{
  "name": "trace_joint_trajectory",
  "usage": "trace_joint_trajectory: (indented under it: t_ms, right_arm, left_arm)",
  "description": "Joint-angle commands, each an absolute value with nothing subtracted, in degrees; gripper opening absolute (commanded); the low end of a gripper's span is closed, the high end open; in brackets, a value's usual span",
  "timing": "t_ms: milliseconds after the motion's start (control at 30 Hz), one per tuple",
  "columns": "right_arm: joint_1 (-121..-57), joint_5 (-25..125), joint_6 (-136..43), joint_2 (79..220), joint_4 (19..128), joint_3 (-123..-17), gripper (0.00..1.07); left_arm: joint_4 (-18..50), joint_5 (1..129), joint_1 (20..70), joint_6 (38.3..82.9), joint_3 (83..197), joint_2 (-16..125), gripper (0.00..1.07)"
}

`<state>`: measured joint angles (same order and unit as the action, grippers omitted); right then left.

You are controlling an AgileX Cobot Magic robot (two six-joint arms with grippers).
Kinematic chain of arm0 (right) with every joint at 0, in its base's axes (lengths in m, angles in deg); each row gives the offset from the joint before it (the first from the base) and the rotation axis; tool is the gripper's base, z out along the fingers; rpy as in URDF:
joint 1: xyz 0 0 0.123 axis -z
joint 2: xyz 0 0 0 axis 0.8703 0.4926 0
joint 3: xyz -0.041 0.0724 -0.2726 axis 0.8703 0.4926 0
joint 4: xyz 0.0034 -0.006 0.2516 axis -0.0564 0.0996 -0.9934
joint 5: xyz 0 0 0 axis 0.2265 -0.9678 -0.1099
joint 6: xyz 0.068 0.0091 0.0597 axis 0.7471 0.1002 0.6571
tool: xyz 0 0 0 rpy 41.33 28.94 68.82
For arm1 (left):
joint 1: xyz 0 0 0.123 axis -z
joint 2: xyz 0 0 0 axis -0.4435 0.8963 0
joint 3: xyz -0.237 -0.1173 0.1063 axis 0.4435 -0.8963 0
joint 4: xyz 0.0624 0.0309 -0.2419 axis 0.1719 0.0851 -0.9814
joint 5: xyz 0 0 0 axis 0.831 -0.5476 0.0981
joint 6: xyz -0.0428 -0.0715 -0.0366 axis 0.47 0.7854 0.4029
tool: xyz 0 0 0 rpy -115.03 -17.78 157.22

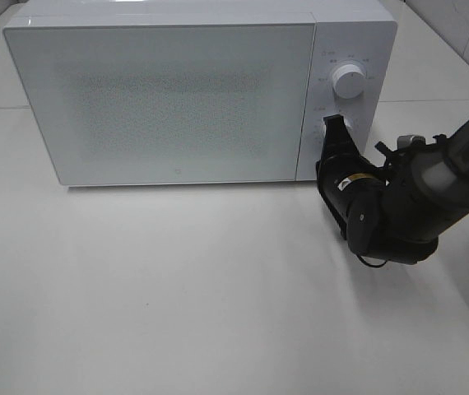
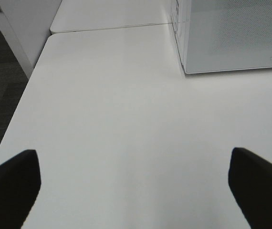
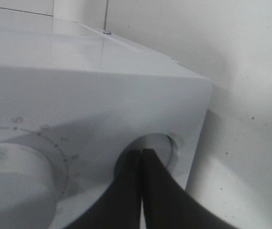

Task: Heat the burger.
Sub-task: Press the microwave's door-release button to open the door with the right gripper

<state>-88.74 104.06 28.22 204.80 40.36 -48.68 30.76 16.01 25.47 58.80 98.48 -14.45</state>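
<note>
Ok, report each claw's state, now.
Left claw: open, empty, over the table.
Right claw: shut, empty, tips at the microwave's door button.

The high camera looks steeply down on the microwave (image 1: 169,90) and table (image 1: 177,313). The left wrist camera faces along the table toward the microwave's corner. The right wrist camera sits close against its control panel (image 1: 345,107). All share the microwave.

microwave (image 1: 160,90): 1 | knob (image 1: 348,80): 1 | tools (image 1: 332,123) (image 2: 136,183): 2 | table (image 1: 177,288): 1
</note>
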Motion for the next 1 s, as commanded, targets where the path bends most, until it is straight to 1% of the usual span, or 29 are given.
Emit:
trace_joint_trajectory:
  t_ms: [33,400,800,1000]
  right_arm:
    - [-87.2,110.7,28.3,204.3,44.3,-51.5,0.00]
    - [-86.5,111.9,28.3,204.3,44.7,-51.5,0.00]
    - [-84.0,111.9,28.3,204.3,46.7,-54.6,0.00]
    - [-83.9,110.3,28.5,204.3,47.3,-55.5,0.00]
  left_arm:
    - [30.0,16.4,25.8,58.7,98.3,-15.5,1.00]
    - [30.0,16.4,25.8,58.7,98.3,-15.5,1.00]
    - [30.0,16.4,25.8,58.7,98.3,-15.5,1.00]
    - [30.0,16.4,25.8,58.7,98.3,-15.5,1.00]
